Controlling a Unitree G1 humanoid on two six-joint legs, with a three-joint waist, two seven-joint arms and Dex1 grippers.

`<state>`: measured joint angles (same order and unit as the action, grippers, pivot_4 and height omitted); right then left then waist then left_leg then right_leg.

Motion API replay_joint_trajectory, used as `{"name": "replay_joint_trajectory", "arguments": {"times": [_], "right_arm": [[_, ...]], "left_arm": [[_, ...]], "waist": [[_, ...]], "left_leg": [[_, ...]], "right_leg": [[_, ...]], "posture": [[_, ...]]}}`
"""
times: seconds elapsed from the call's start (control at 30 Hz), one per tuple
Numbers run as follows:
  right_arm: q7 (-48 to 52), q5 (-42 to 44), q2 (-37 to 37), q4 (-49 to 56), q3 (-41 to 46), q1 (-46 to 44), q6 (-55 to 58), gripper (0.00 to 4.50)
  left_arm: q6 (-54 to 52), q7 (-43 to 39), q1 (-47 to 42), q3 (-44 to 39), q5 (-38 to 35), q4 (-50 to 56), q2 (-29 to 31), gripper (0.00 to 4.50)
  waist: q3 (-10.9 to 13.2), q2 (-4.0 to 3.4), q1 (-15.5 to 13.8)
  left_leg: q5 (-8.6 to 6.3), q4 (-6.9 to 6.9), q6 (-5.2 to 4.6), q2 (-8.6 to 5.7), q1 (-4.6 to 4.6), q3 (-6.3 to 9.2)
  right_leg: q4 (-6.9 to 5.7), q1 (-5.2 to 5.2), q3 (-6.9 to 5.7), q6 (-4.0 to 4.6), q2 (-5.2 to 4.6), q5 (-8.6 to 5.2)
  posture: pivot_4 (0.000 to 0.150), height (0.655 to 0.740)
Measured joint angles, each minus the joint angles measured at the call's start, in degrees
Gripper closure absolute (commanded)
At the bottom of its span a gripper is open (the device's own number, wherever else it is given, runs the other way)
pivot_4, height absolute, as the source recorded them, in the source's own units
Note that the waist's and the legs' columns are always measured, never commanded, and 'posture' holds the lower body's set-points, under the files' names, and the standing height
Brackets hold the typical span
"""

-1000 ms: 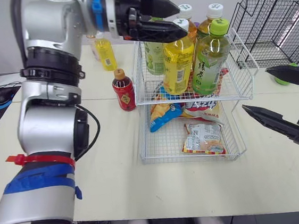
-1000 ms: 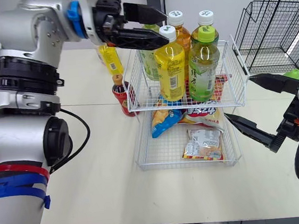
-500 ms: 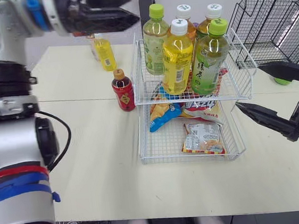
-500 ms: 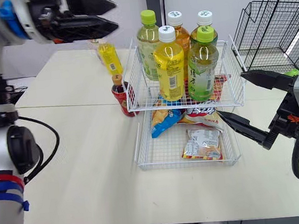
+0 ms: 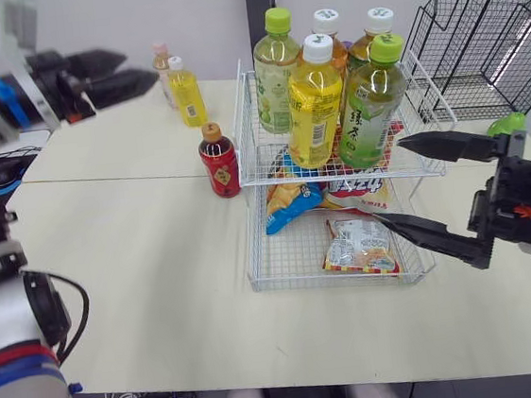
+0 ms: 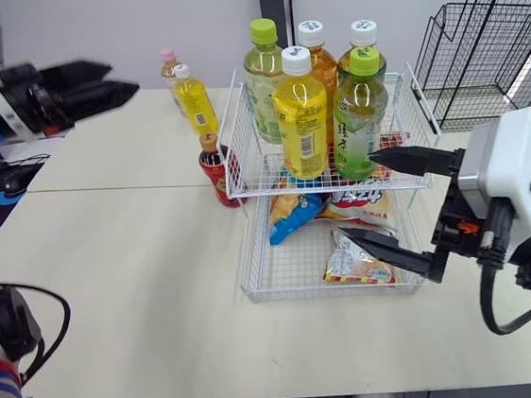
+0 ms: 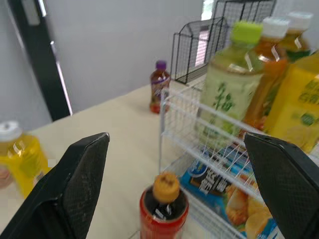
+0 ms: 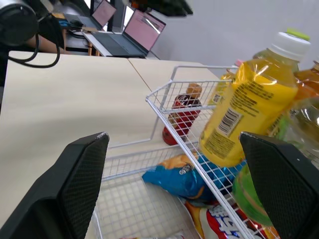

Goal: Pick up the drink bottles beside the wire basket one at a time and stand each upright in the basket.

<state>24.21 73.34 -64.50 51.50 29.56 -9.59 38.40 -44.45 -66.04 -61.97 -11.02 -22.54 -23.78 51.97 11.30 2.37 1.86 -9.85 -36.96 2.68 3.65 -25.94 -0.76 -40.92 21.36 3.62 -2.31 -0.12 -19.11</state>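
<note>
Looking over the table [image 5: 140, 269], we count five bottles [image 5: 315, 103] upright in the top tier of the wire basket [image 5: 240, 126]. They are packed close, so they prop each other, and the wire walls keep them from tipping. The lower tier holds snack packets [image 5: 361, 244], which is likely why the drinks go up top.

Three bottles wait outside on the basket's left. A small red bottle [image 5: 218, 158] stands just beside its wall, and a yellow bottle [image 5: 186, 91] and a pink-capped bottle [image 5: 164, 69] stand farther back. All three are upright, so a sideways grasp around the body should do.

Our left gripper [image 5: 137, 65] hangs high and well to the left of them, fingers spread wide and holding nothing. Through its wrist camera the red bottle sits between the two fingers, which suggests we are lined up on that one next.

Our right gripper [image 6: 358, 196] is also spread and empty. It hovers at the basket's right front corner, one finger near the top tier's rim and one by the lower tier. We judge it is parked clear of the left arm's path.
</note>
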Motion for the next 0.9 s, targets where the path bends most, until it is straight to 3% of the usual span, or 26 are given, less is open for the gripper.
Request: {"name": "replay_joint_trajectory", "arguments": {"times": [0.17,0.37,0.5,0.67,0.9], "right_arm": [[-1.28,-0.05,0.45,1.52,-1.84,-0.52,-0.38,0.00],[-1.02,0.15,0.39,0.98,-1.35,-0.12,-0.33,0.00],[-0.50,0.12,0.41,0.42,-0.14,1.68,-0.22,0.00],[-0.50,0.17,0.39,0.02,0.58,1.74,-0.22,0.00],[-0.61,1.32,0.23,0.04,0.58,1.67,-0.22,0.00]], "left_arm": [[-1.07,6.62,7.72,-3.14,-1.34,6.04,-2.42,0.02],[-3.17,16.41,14.83,-3.37,-3.01,13.64,-12.07,0.02],[-4.05,26.32,15.15,-3.25,-3.51,20.15,-20.12,0.02],[-1.50,38.64,15.13,-1.08,1.01,20.98,-27.19,0.02],[1.24,45.03,15.07,2.31,5.07,19.12,-30.27,0.02]], "waist": [[-0.01,0.01,-0.41],[-0.02,0.04,-0.39],[-0.03,0.05,-0.43],[-0.03,0.05,-0.19],[-0.03,0.05,-0.20]], "left_leg": [[0.00,-0.01,0.00,0.02,0.00,0.02],[0.01,-0.04,-0.01,-0.01,0.00,0.01],[0.01,-0.03,-0.01,-0.08,0.01,0.04],[0.01,-0.03,-0.01,-0.15,0.07,0.05],[0.01,-0.02,-0.01,-0.17,0.06,-0.01]], "right_leg": [[0.03,-0.08,-0.04,-0.01,-0.17,0.00],[0.03,-0.13,-0.07,-0.01,-0.17,0.00],[0.04,-0.15,-0.04,-0.01,-0.16,0.00],[0.03,-0.15,0.01,-0.01,-0.04,0.01],[0.04,-0.14,0.01,-0.01,-0.01,0.01]], "posture": [[0.150,0.7300],[0.150,0.7300],[0.150,0.7300],[0.150,0.7300],[0.150,0.7300]]}}
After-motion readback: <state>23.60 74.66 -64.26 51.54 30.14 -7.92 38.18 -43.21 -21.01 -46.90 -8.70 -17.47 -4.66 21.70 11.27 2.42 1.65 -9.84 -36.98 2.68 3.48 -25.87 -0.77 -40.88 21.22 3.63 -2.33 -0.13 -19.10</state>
